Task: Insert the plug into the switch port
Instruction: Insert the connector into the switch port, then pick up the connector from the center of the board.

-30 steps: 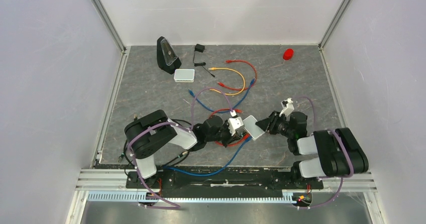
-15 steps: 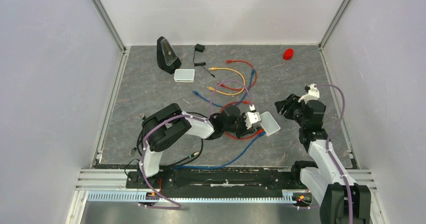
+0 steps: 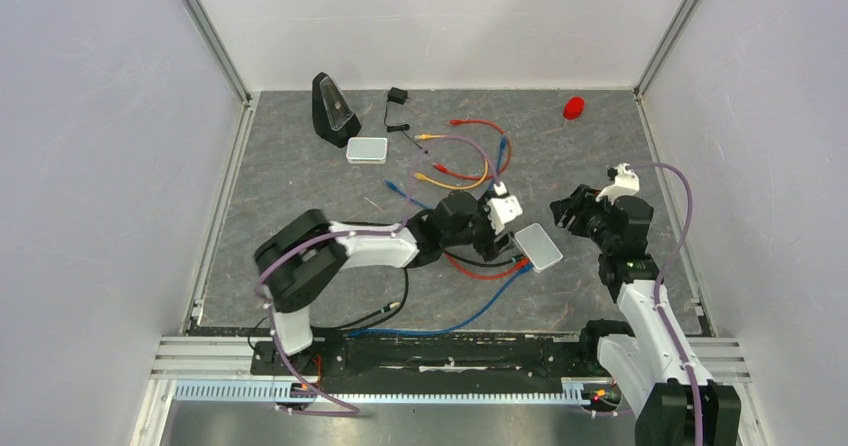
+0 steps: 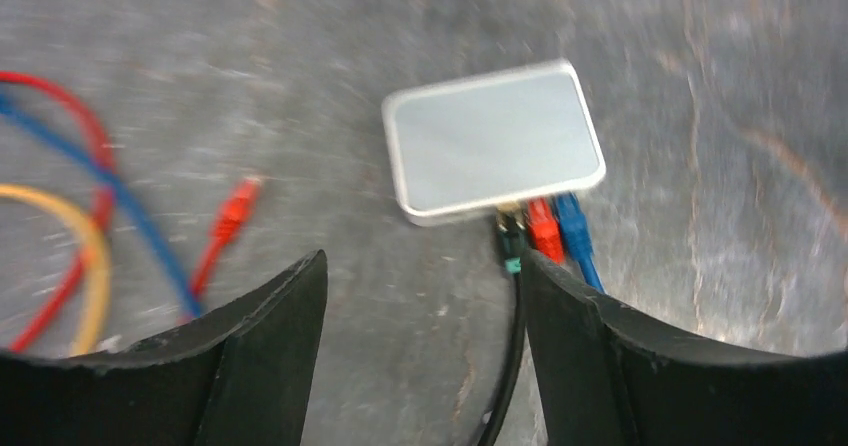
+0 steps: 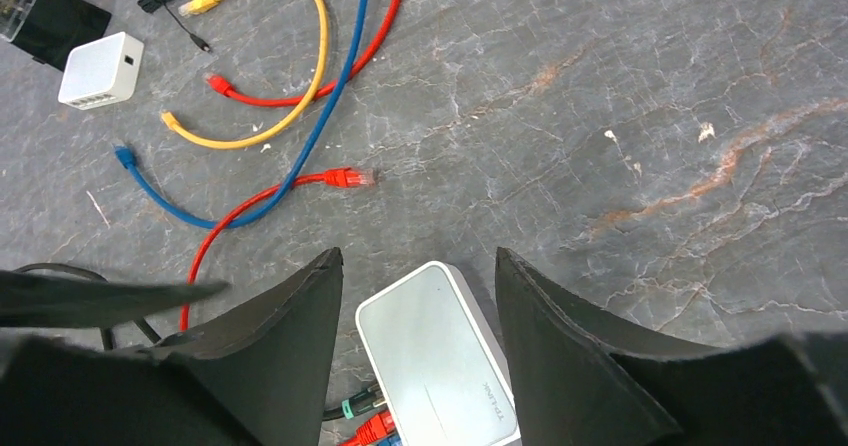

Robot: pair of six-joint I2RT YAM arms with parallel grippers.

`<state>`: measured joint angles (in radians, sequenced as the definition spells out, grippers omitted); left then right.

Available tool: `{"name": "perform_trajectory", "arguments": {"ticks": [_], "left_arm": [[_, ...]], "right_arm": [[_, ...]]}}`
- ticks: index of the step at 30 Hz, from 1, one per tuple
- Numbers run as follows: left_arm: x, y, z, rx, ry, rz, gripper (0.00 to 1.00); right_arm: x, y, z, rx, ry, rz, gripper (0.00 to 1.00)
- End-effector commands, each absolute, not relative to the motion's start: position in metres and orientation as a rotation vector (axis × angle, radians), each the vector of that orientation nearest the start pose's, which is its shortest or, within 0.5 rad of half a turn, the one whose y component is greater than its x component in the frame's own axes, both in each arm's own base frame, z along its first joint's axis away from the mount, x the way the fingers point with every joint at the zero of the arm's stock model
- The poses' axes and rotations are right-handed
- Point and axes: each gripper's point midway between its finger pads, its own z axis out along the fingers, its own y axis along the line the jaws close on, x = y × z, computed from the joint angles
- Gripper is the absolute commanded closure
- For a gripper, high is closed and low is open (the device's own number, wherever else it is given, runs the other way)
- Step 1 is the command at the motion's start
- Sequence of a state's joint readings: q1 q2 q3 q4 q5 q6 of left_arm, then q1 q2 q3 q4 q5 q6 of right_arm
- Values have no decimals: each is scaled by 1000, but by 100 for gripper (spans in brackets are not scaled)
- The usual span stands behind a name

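Note:
The pale grey switch (image 3: 538, 246) lies flat on the table between my two grippers. Three plugs sit side by side in its near edge: a black plug with a green band (image 4: 512, 242), a red one (image 4: 543, 230) and a blue one (image 4: 571, 222). My left gripper (image 4: 425, 301) hangs open just behind those plugs, with nothing between its fingers and the black cable (image 4: 508, 366) running along its right finger. My right gripper (image 5: 418, 258) is open to the back right of the switch (image 5: 440, 361) and touches nothing.
Loose red (image 5: 350, 178), blue and yellow (image 5: 300, 56) patch cables lie behind the switch. A second small white box (image 3: 366, 149), a black wedge device (image 3: 333, 109) and a black adapter (image 3: 397, 96) stand at the back left. A red object (image 3: 573, 108) lies back right.
My left gripper pushed the switch to the right, then opened and drew back a little. My right gripper let go of the switch, lifted away to the right and opened wider.

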<state>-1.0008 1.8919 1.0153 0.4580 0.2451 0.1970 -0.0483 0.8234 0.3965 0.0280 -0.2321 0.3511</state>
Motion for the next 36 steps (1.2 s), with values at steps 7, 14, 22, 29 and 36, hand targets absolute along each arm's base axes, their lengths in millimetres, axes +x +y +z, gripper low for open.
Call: {"name": "perform_trajectory", "arguments": {"ticks": [7,14,22,29,36], "left_arm": [[312,-325,203,642,1953,-294,22],[345,-213,188,53,2125,-141,21],[385,-219,145,-522,2121,-511,32],[430,-270,103,-675,2108,-721,41],[447,-274,66,-744,2133,-663,43]], "right_arm": [[297,51,146,145,1918,463,43],[293,67,147,112,1896,546,44],[286,79,158,47,1864,604,46],[281,87,162,6,1840,655,46],[280,90,155,-19,1853,669,46]]}}
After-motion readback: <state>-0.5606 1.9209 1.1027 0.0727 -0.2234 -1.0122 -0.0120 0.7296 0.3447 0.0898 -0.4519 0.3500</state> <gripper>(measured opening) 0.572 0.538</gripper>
